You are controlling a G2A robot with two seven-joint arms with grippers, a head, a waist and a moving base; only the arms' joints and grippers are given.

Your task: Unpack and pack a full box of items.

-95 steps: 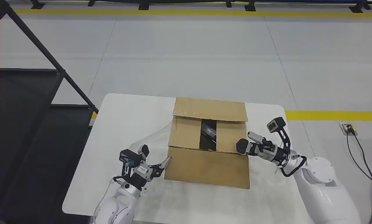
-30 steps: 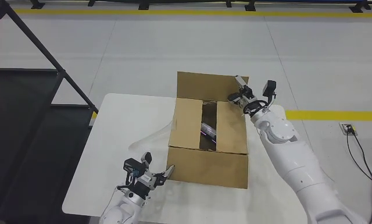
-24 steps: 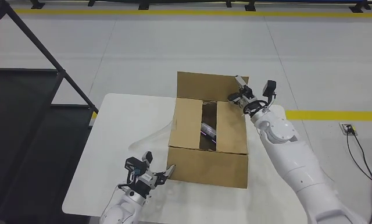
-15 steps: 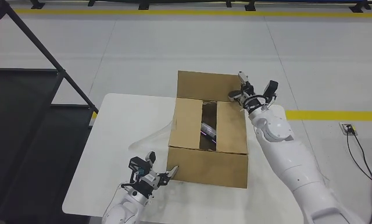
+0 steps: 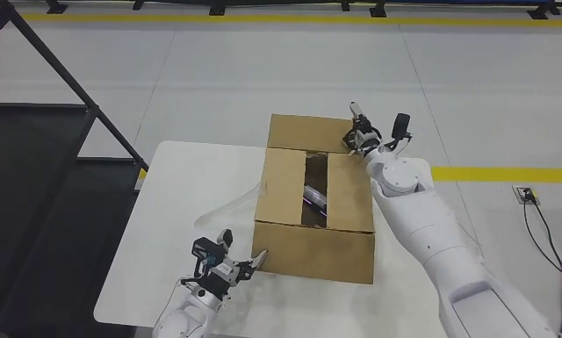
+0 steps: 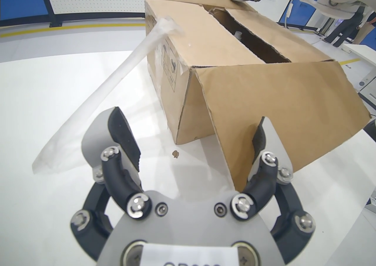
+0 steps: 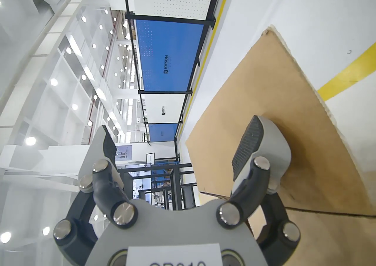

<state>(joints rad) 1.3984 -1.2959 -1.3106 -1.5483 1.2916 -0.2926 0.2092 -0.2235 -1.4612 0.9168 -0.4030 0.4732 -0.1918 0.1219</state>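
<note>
On the box [image 5: 314,206] at centre frame, the far flap [image 5: 307,133] has been pushed back by the right gripper [image 5: 356,134], spread with one finger resting on it, likely to expose the contents, while the left gripper [image 5: 242,248] waits spread at lower left.

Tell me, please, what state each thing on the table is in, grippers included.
Brown cardboard box: partly open, two top flaps flat with a gap between.
Far cardboard flap: lifted, tilting outward.
Near cardboard flap: folded outward, sloping down.
Packed items: inside, partly hidden.
Clear plastic strip: hanging from the box's top edge to the white table.
Left gripper: open, empty.
Right gripper: open, one finger against the far cardboard flap.
</note>
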